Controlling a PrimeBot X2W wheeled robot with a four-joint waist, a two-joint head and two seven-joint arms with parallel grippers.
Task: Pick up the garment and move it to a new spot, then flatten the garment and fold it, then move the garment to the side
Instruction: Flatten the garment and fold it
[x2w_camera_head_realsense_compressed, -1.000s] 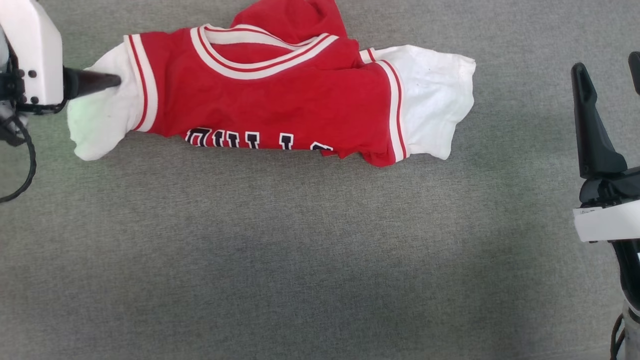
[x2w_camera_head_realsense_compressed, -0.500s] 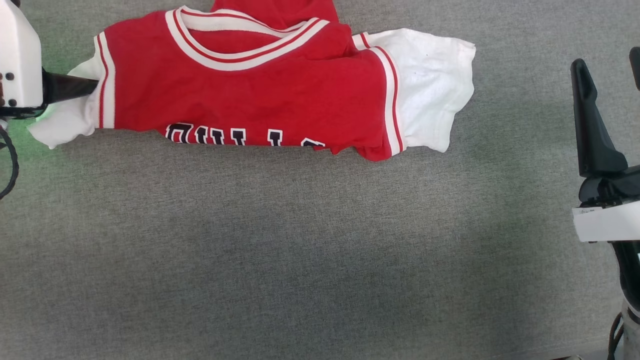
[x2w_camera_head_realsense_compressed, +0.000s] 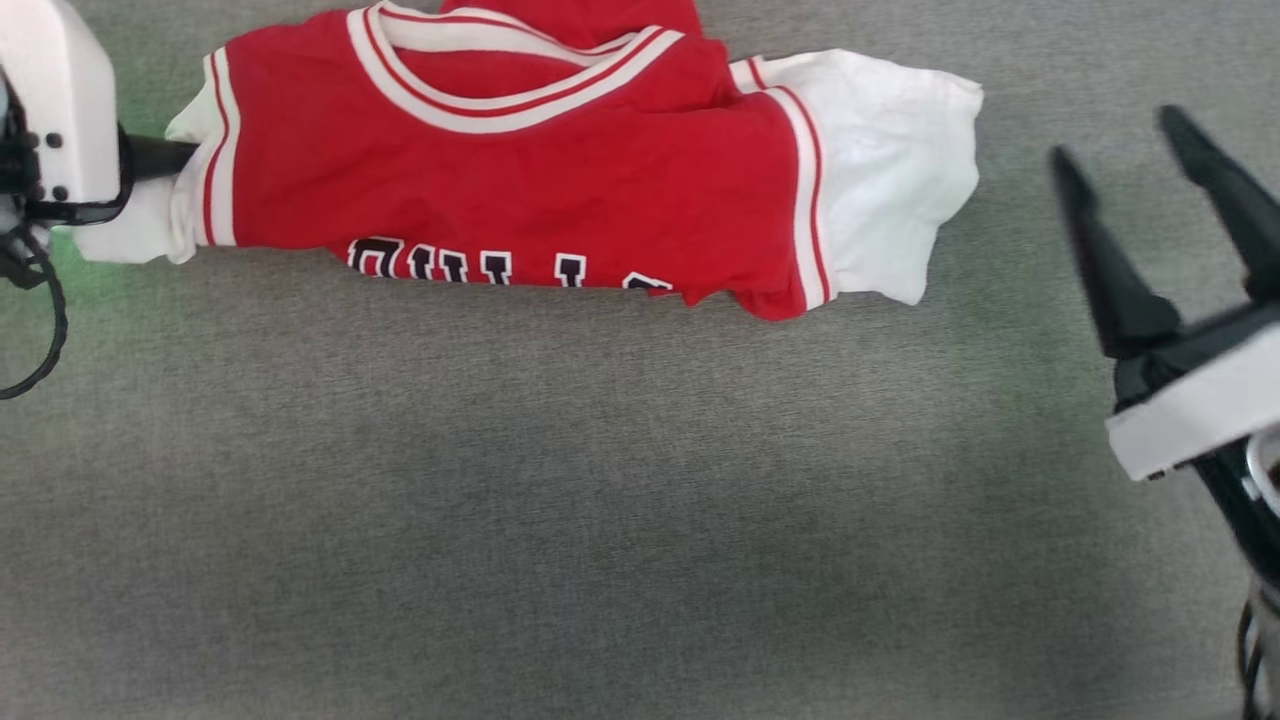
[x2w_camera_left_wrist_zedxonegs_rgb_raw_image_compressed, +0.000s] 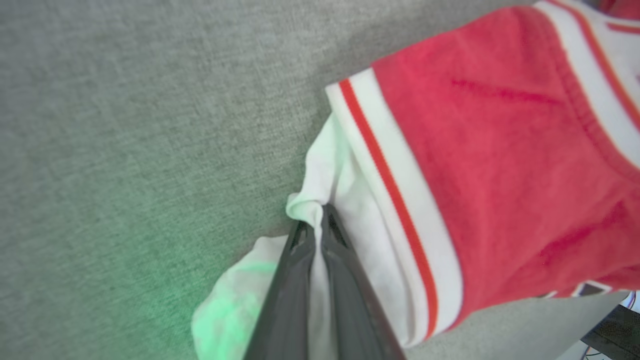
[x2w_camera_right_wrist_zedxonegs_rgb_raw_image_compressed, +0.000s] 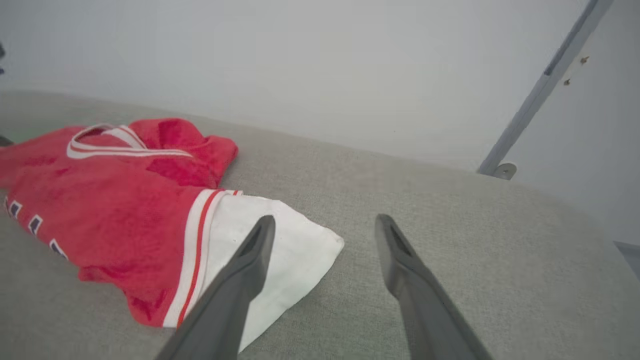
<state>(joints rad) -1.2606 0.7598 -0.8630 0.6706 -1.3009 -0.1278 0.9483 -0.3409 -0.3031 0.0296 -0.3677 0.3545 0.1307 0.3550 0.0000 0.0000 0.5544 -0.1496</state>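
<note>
The garment (x2w_camera_head_realsense_compressed: 560, 170) lies crumpled across the far part of the grey fabric tabletop (x2w_camera_head_realsense_compressed: 600, 500), stretched sideways from your left edge to right of centre in the head view. Its red body is bunched lengthwise, so the dark white-edged lettering (x2w_camera_head_realsense_compressed: 470, 268) shows along the near edge, cut off by a fold. The striped collar (x2w_camera_head_realsense_compressed: 500, 100) faces the far side, with a lump of red cloth behind it.

Your left claw (x2w_camera_left_wrist_zedxonegs_rgb_raw_image_compressed: 320, 212) is pinched tight on the white sleeve at your left (x2w_camera_left_wrist_zedxonegs_rgb_raw_image_compressed: 360, 225). In the left wrist view the two dark fingers meet with a ridge of white cloth squeezed between their tips, just outside the red-and-white striped trim. A green glow (x2w_camera_left_wrist_zedxonegs_rgb_raw_image_compressed: 225, 310) tints the sleeve end and the tabletop beside it.

Your right claw (x2w_camera_head_realsense_compressed: 1115, 135) is spread wide with nothing in it. It hovers off the garment's right end, near the other white sleeve (x2w_camera_head_realsense_compressed: 890, 170) but apart from it in the head view. That sleeve lies flat on the tabletop. In the right wrist view a pale wall (x2w_camera_right_wrist_zedxonegs_rgb_raw_image_compressed: 300, 60) rises behind the tabletop.
</note>
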